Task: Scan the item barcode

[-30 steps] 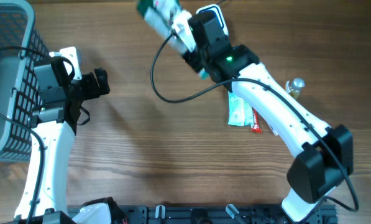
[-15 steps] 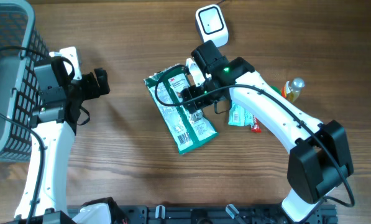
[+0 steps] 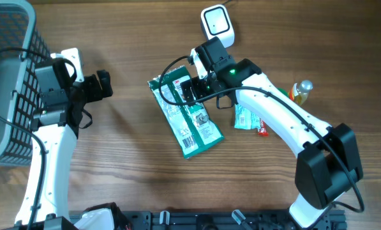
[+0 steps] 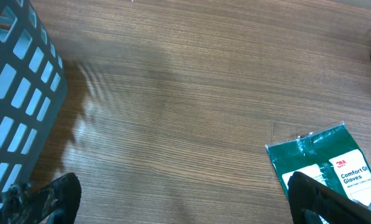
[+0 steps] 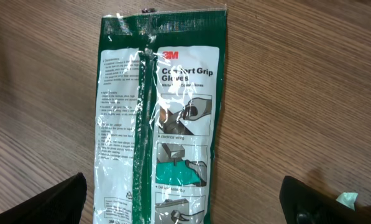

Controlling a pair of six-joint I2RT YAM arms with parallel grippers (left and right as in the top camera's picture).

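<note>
The green glove packet [image 3: 189, 121] lay flat on the table [image 3: 133, 166] at frame centre, below the white scanner [image 3: 216, 23]. The right gripper [image 3: 191, 91] hovered over its upper end, spread wide and empty. The left gripper [image 3: 101, 84] was likewise, beside the basket [image 3: 5, 83].

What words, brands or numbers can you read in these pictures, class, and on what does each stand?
"3M": top of the green packet.
"Comfort Grip Gloves": same packet, beside the logo; glare breaks "Comfort".
Packet's small print and picture captions: too small to read.
White-green packet: blurred, unreadable.
</note>
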